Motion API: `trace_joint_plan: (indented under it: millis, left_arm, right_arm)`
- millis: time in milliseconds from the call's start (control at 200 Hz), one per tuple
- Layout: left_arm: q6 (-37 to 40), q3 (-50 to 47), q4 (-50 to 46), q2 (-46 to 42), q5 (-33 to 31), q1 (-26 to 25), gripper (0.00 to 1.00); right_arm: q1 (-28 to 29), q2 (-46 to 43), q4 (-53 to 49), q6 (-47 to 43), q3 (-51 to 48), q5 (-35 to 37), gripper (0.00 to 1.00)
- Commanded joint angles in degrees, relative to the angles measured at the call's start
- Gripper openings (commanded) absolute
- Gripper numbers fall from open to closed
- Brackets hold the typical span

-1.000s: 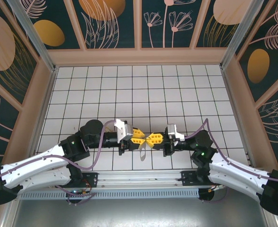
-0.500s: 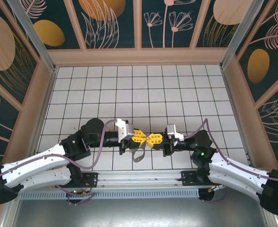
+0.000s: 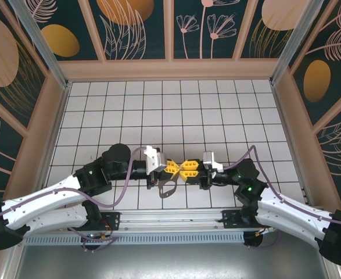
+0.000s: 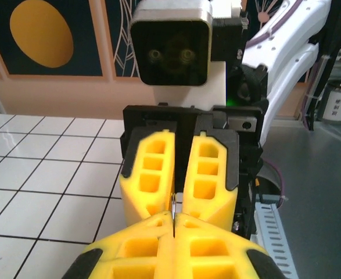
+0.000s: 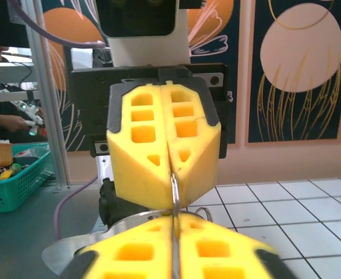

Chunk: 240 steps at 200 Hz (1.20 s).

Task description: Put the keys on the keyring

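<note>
- Grippers meet tip to tip over the tiles point(image 3: 158, 104) nearest you. The left gripper point(image 3: 178, 170) has its fingers pressed together on a thin metal edge.
- The key bunch point(image 3: 168, 189) hangs just beneath those left fingertips (a silvery-grey oval loop).
- The right gripper point(image 3: 187, 169) has a metal sliver between its fingers; you cannot tell whether they clamp it.
- Beyond stands the patterned back wall point(image 3: 138, 29).

Yellow left pincer point(image 4: 173, 224), yellow right pincer point(image 5: 175, 224), silvery-grey keys point(image 3: 169, 189), white black-gridded table point(image 3: 216, 116).
</note>
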Motion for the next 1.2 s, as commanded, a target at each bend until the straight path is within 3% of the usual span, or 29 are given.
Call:
trace_joint_plan:
  millis: [0,120,385,746,936,1196]
  left_arm:
    - [4.08,2.99,-4.54,1.87,-3.21,-0.11,0.00]
    - [6.41,4.63,-8.29,4.25,-4.61,-0.14,0.00]
    - [8.00,5.94,-11.42,5.85,-4.91,-0.11,0.00]
    - [7.69,6.07,-13.99,5.47,-3.61,-0.14,0.00]
    - [7.92,6.63,-15.02,6.03,-3.08,-0.14,0.00]
    - [4.06,4.40,-11.98,3.92,-0.31,-0.11,0.00]
  right_arm:
    - [0.31,-1.46,-11.21,-4.65,5.12,5.56,0.26]
    - [0.48,-1.30,-19.82,-7.37,8.46,8.05,0.27]
    - [0.66,-1.08,-27.88,-10.40,11.71,10.42,0.19]
    - [1.36,-1.00,-30.08,-12.09,13.48,11.52,0.15]
    - [1.96,0.00,-30.11,-12.46,13.31,11.52,0.00]
    - [4.60,-1.21,-29.50,-15.90,11.51,13.55,0.00]
